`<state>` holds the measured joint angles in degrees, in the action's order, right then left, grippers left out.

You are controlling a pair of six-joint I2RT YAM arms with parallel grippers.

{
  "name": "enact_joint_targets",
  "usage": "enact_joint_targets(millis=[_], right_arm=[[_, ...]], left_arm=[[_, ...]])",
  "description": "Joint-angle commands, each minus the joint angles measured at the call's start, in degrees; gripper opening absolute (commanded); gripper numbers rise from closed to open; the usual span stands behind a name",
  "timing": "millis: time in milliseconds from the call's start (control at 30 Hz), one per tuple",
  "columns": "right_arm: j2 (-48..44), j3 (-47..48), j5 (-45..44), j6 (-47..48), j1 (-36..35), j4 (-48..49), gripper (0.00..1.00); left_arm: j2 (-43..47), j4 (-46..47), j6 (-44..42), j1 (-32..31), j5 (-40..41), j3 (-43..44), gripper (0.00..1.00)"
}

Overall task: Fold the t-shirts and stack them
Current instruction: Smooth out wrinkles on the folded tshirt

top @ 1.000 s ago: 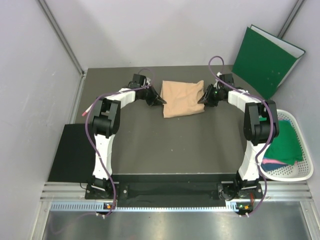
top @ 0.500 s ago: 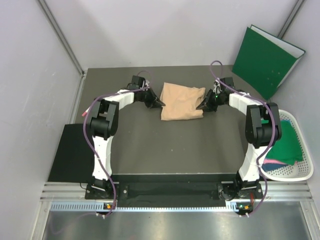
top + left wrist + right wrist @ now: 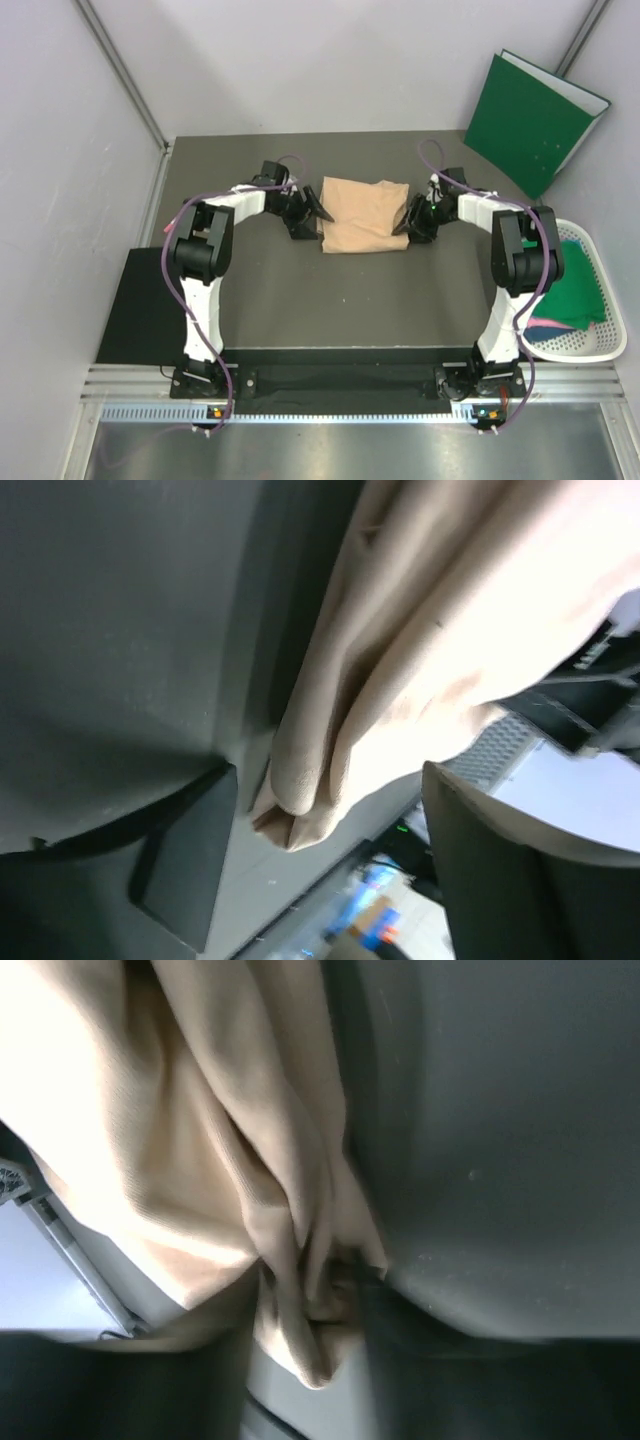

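Observation:
A pale peach t-shirt [image 3: 362, 212] lies folded into a rough rectangle on the dark table [image 3: 330, 300], between both arms. My left gripper [image 3: 310, 220] is at its left edge. In the left wrist view that gripper [image 3: 330, 815] is open, its fingers [image 3: 185, 865] wide apart and clear of the cloth edge [image 3: 300, 795] between them. My right gripper [image 3: 410, 220] is at the shirt's right edge. In the right wrist view it [image 3: 305, 1310] stands open with a bunched fold [image 3: 300, 1260] loose between the fingers. A dark green t-shirt [image 3: 575, 285] and a pink one [image 3: 540, 324] lie in the basket.
A white mesh basket [image 3: 600, 345] stands at the table's right edge beside the right arm. A stiff green folder [image 3: 535, 115] leans against the back right wall. A black mat [image 3: 140, 305] lies on the table's front left corner.
Both grippers carried the peach shirt slightly toward the near side while pinching its side edges. Now both jaws have opened, the left widely, and the shirt rests on the table.

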<state>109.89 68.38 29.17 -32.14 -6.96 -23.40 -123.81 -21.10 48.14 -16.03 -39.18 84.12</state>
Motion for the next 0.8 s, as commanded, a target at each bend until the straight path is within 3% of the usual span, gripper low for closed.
enact_joint_targets(millis=[0,100,300,500,667,700,767], right_arm=[[-3.4,3.0,-4.0,3.5,0.1,-4.8,0.60],[-7.0,4.9,-7.1,4.7,0.3,-5.4,0.75],[-3.5,9.7,-8.6,4.4,1.5,-1.9,0.74],[5.1,16.3,-6.0,1.0,1.6,4.1,0.67],[13.1,23.4,-4.6,-0.1,1.4,3.4,0.61],[14.0,24.4,-4.2,-0.1,1.3,2.6,0.58],[14.7,25.2,-3.5,-0.7,1.2,3.8,0.39]], left_arm=[[4.4,-8.3,-7.5,0.0,6.2,3.2,0.84],[6.4,-9.7,-9.8,0.5,9.0,5.9,0.90],[3.0,-8.2,-10.1,1.2,10.8,13.6,0.89],[-4.6,-6.7,-8.3,1.2,11.4,23.5,0.83],[-10.2,-7.0,-7.3,1.2,11.2,30.7,0.79],[-11.9,-7.0,-7.2,1.2,11.3,31.4,0.76],[-12.9,-5.5,-6.4,1.2,10.9,32.2,0.59]])
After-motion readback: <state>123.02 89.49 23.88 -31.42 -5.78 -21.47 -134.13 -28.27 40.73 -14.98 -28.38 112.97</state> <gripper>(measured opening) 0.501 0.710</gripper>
